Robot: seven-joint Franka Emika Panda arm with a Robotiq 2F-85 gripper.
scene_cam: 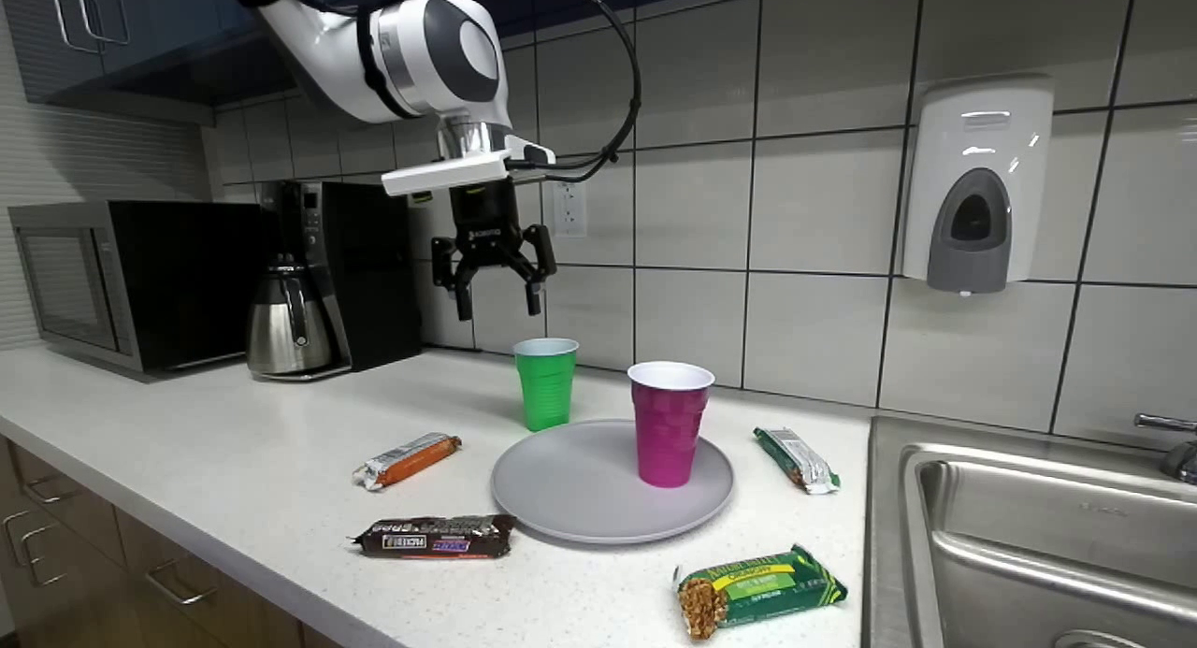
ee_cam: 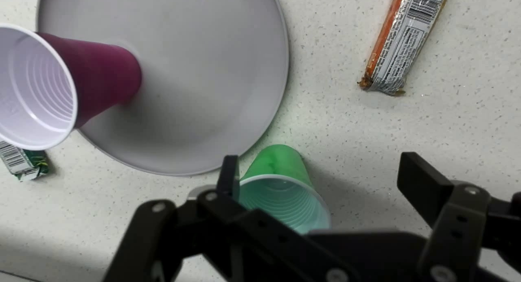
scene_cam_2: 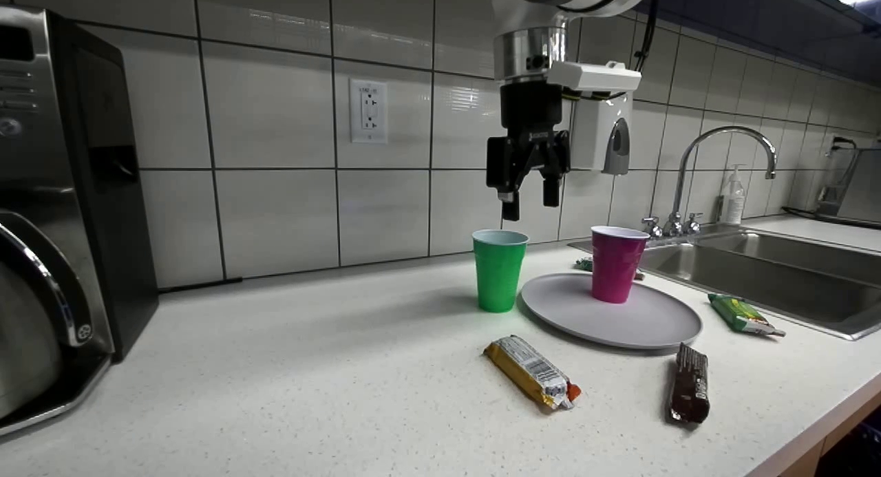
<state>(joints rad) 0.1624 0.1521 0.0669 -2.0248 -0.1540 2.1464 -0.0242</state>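
My gripper [scene_cam: 499,308] hangs in the air with its jaws wide apart and nothing between them. Nearest below it stands a green cup [scene_cam: 546,391], upright on the counter; an air gap separates the two in both exterior views. Looking down in the wrist view, I see the green cup [ee_cam: 281,162] beside the left finger, its lower rim partly hidden by the gripper. A grey round plate [scene_cam: 570,480] lies close to this cup. On the plate a magenta cup [scene_cam_2: 614,267] stands upright. An orange-and-silver wrapped bar [ee_cam: 403,42] lies off to the side.
A dark brown bar [scene_cam: 435,539] and a green granola bar [scene_cam: 762,592] lie towards the counter's front. Another green wrapper [scene_cam: 797,461] is between plate and sink [scene_cam: 1029,554]. The tiled wall rises behind; a coffee maker [scene_cam: 346,274] and microwave [scene_cam: 140,283] stand farther along.
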